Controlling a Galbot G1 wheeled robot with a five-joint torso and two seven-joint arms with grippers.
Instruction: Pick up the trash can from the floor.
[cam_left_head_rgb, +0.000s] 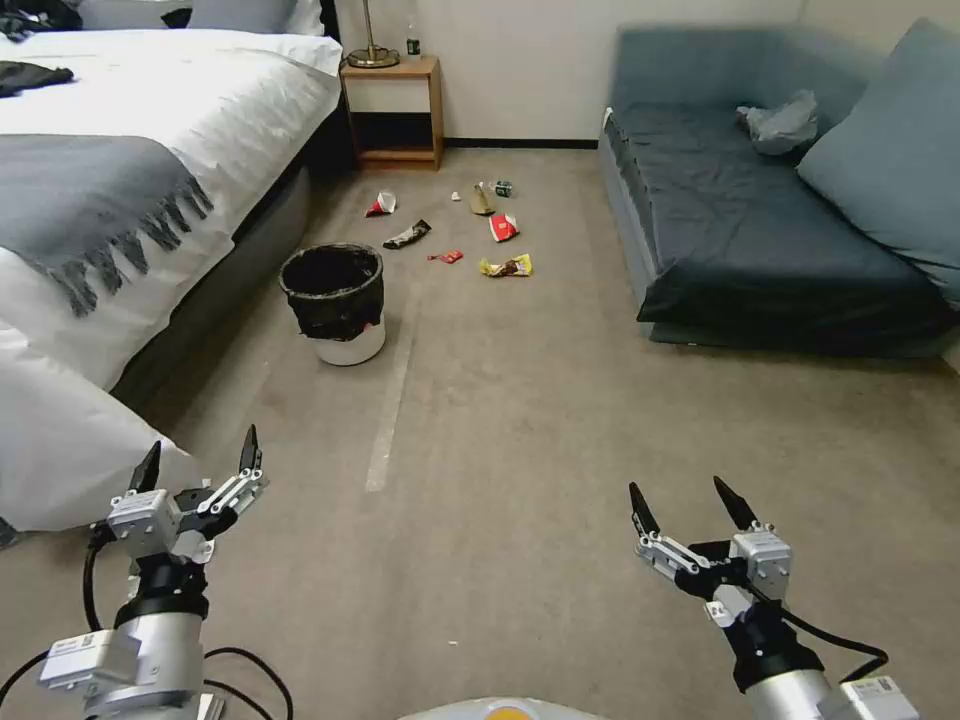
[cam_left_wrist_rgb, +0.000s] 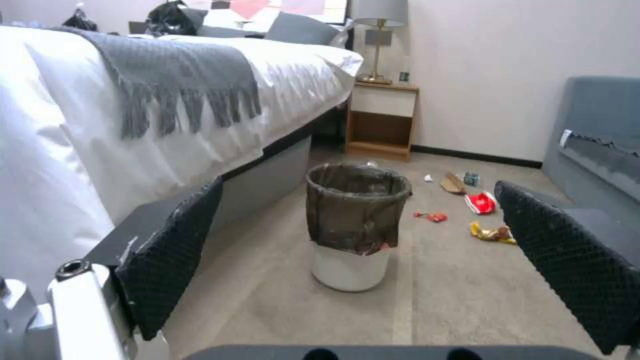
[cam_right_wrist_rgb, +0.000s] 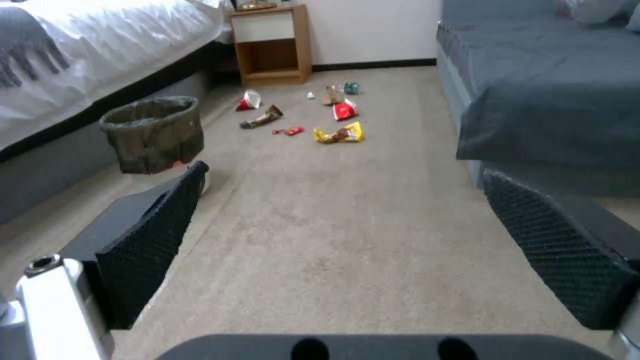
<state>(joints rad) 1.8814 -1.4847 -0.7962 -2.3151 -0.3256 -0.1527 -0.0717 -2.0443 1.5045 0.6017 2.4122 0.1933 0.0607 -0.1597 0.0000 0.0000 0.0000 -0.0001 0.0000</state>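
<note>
The trash can (cam_left_head_rgb: 334, 303) stands upright on the floor (cam_left_head_rgb: 520, 420) beside the bed (cam_left_head_rgb: 120, 200), well ahead of me. My left tool (cam_left_head_rgb: 198, 462) and right tool (cam_left_head_rgb: 690, 505) are released, empty. Pinching only the loose liner could tip it.

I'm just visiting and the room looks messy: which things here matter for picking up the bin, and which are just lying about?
Part of the job: trash can; floor; left gripper and right gripper, both open.

Just lying about: wrappers; bed; sofa; nightstand.
</note>
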